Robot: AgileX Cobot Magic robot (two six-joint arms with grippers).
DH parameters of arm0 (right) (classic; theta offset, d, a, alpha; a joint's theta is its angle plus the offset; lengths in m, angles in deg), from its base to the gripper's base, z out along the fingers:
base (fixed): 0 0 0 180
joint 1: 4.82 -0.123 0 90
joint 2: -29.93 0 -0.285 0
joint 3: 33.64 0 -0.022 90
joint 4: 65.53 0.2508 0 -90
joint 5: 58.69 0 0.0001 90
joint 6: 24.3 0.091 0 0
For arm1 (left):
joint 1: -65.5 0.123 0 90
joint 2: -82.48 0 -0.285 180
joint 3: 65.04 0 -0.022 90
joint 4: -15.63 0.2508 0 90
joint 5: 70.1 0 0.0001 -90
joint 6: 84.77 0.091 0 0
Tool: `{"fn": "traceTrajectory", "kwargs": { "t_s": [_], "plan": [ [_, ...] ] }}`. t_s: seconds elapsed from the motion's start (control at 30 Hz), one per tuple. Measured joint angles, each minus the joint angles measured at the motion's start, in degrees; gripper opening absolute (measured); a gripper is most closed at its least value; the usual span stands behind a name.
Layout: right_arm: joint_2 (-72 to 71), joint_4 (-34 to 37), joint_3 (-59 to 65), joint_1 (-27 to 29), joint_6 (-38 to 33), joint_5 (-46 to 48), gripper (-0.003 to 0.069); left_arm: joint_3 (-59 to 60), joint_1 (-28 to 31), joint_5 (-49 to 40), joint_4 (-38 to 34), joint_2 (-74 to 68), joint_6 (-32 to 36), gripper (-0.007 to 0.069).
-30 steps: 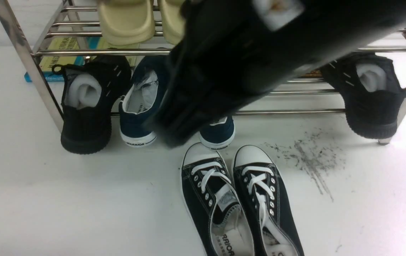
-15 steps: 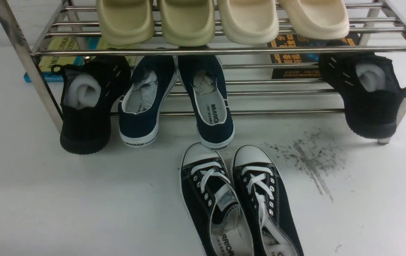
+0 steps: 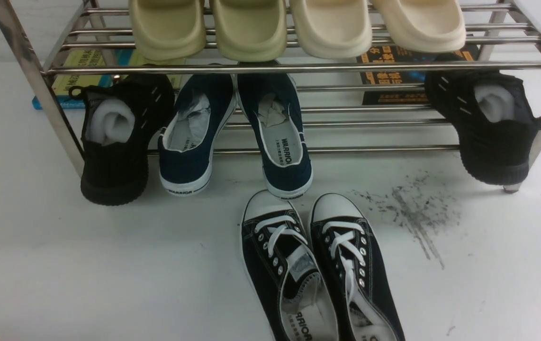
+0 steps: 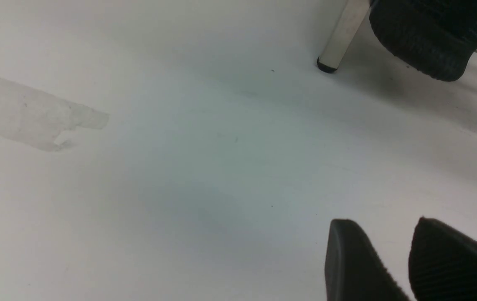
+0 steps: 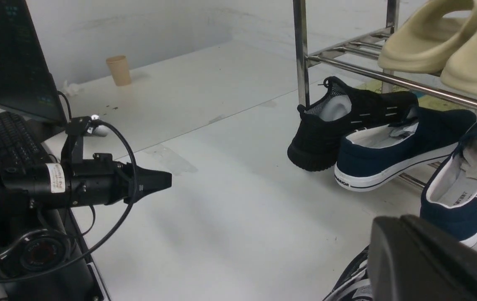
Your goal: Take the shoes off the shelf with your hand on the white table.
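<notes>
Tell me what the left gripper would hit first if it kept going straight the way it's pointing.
Probably bare white table: the left gripper angles down at it, nothing between. Further along that line stand the shelf leg and a black knit shoe, though depth is hard to judge.

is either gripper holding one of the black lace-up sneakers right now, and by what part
Neither holds one. The black lace-up sneakers lie on the white table; the left gripper is open and empty, and the right gripper's jaws are shut, but no shoe is lifted.
</notes>
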State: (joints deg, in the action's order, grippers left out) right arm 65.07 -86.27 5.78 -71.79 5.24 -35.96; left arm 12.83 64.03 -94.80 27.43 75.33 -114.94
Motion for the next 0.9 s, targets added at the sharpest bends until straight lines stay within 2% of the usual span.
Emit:
{"fn": "traceTrajectory", "kwargs": {
  "t_s": [0.9],
  "plan": [
    [0.0, -0.5, 0.3, 0.0, 0.2, 0.0, 0.0022, 0.0, 0.0, 0.0, 0.0, 0.0, 0.0, 0.0239]
  ]
}}
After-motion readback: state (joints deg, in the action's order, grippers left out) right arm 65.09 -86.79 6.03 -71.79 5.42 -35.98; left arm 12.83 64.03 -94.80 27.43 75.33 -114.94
